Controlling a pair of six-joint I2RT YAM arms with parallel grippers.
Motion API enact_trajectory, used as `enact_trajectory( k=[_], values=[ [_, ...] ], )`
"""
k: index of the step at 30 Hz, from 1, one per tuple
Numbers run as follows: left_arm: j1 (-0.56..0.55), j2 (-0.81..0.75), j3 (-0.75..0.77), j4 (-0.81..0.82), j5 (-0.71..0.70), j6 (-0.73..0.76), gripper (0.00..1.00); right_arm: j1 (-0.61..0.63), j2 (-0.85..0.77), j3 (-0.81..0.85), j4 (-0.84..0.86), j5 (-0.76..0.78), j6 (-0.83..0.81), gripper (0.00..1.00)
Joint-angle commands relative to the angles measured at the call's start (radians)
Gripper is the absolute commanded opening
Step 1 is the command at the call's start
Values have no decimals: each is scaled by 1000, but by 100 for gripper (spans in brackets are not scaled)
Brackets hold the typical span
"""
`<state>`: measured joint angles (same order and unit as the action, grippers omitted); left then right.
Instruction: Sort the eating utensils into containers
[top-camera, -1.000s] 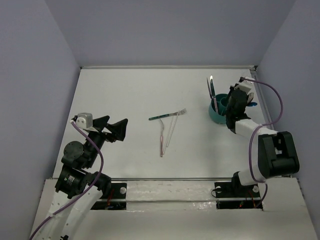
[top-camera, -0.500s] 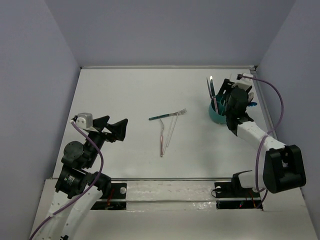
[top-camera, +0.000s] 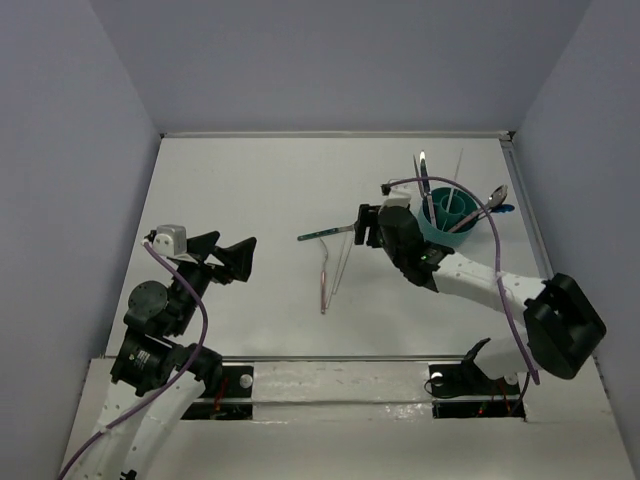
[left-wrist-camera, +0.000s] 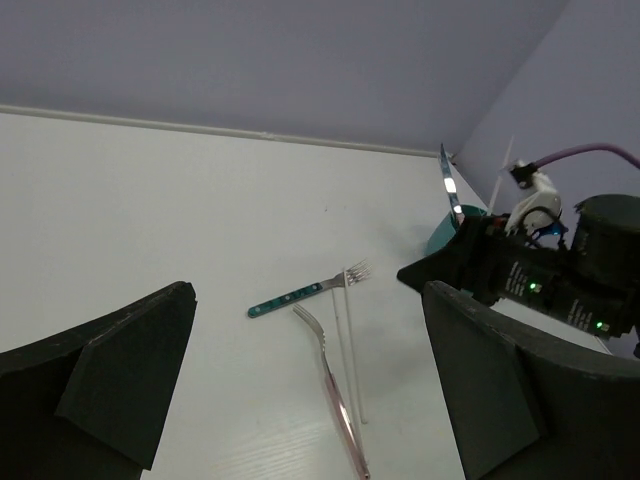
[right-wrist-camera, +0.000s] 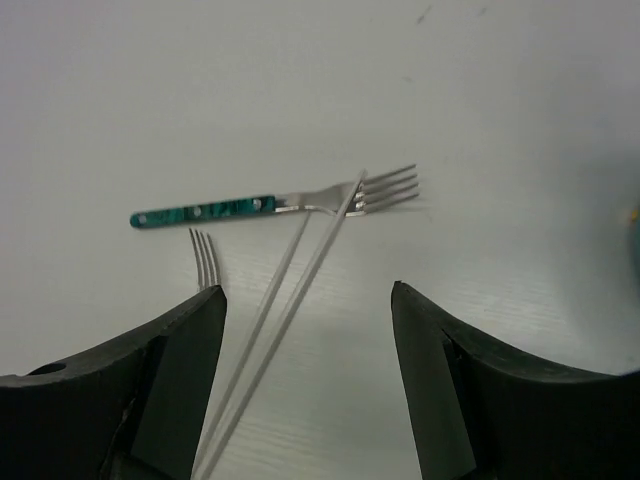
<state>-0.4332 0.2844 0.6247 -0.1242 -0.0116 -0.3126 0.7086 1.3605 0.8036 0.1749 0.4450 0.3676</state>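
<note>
Right wrist: right pincer (right-wrist-camera: 305, 295) gapes wide — green-handled fork (right-wrist-camera: 275, 203) lies just beyond it.

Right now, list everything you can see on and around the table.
Cup: one, teal, far right of the table, upright.
Utensils in the cup: a silver piece, a white stick and something blue; full count unclear.
Green-handled fork: one, silver tines, lying mid-table.
Pink fork: one, pale pink, just nearer than the green-handled fork.
Sticks: two, thin and pale, lying across the green-handled fork's neck.
Table: one, white.
Left fingers: black, open, empty, near left.
Right fingers: black, open, empty, over the sticks.
</note>
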Motion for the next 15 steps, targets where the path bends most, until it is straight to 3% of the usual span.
enact_trajectory(
  k=[1,15],
  values=[
    [-7,7,24,40,7,6,99,48,123,69,-112,35,109,70],
    [-7,-4,26,32,7,6,99,100,396,169,-130,35,229,61]
  ],
)
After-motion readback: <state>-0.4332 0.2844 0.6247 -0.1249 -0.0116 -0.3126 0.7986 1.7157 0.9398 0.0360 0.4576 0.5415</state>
